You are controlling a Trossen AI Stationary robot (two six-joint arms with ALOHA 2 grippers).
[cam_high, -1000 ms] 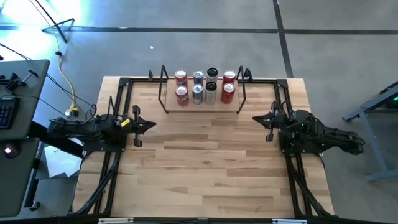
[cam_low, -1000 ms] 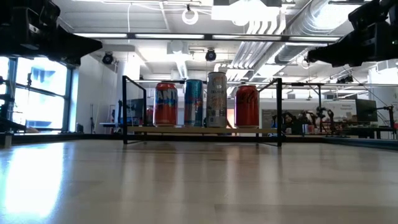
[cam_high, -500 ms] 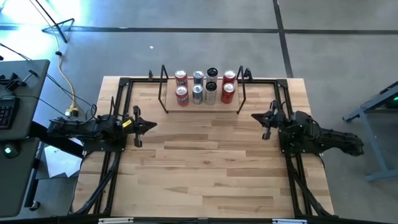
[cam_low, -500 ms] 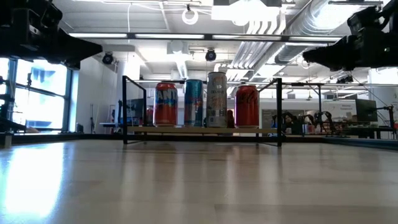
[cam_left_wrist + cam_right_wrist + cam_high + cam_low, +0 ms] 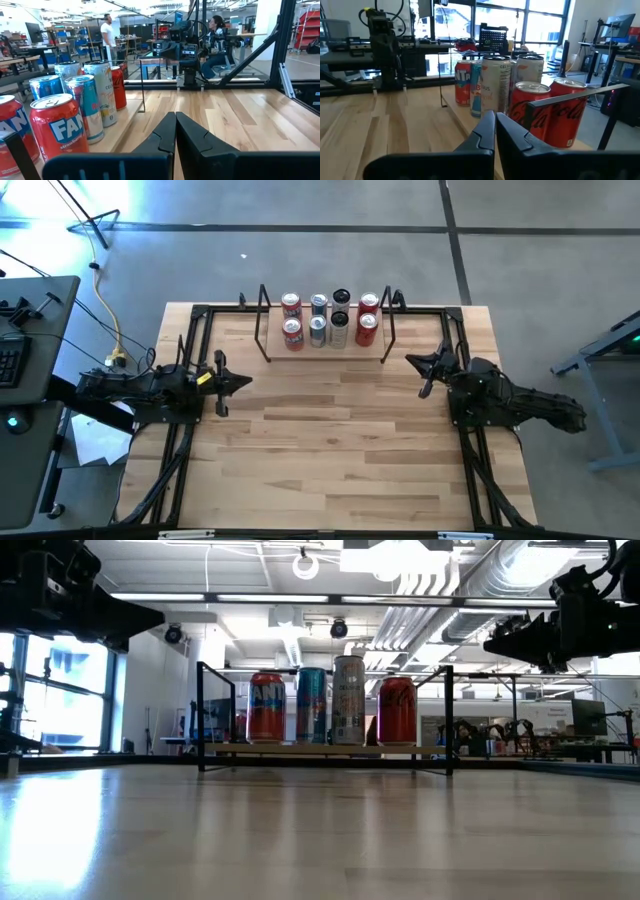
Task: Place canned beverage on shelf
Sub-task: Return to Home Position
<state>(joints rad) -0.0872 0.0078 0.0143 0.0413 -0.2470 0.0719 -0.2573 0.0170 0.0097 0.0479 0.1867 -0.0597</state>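
We are seeing eight cans [image 5: 328, 318] standing on the shelf [image 5: 325, 356] in two rows of four, at the far edge of the table [image 5: 330, 450]. We are holding the left tool [image 5: 243, 383] and the right tool [image 5: 412, 361] closed on nothing, each well apart from the shelf. We are judging the placing done and homing in hand; next we are needing only to park both arms clear.
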